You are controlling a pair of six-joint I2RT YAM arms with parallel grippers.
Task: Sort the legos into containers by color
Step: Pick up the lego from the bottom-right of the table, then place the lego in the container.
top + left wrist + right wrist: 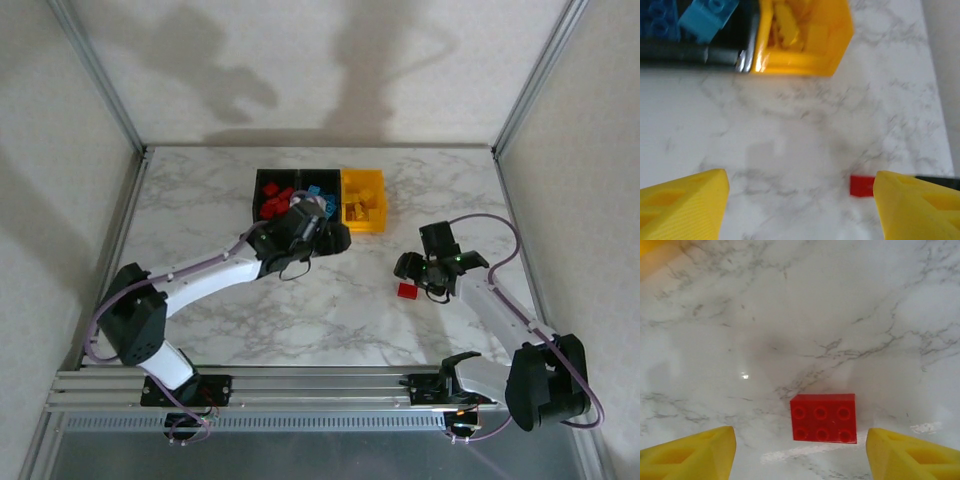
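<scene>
- Bins [300,172] stand in a joined row at the far middle of the tabletop [200,200]. The left black one holds red bricks [272,200], the middle black one holds blue bricks [318,192], and the yellow one holds yellow bricks [362,205], so each colour has its own bin.
- One red brick [824,418] lies alone on the bare marble, studs up, well apart from the bins and on the right arm's side. By my reading it is the last piece out of place.
- The right claw [800,431] hangs low over that brick, released. Its yellow fingers are spread to either side, and the brick lies flat just ahead of the tips, untouched. The gap looks wider than the brick, which suits straddling it before clenching.
- The left claw [800,175] is just in front of the bins, released, with nothing between its fingers. Its camera looks onto the yellow bin's near corner and the blue bricks.
- The likely next move is for the right claw to sink, clench on the brick and carry it to the left black bin. That bin is the farthest from this arm, and the left arm is moving near the row, so the two could crowd each other.
</scene>
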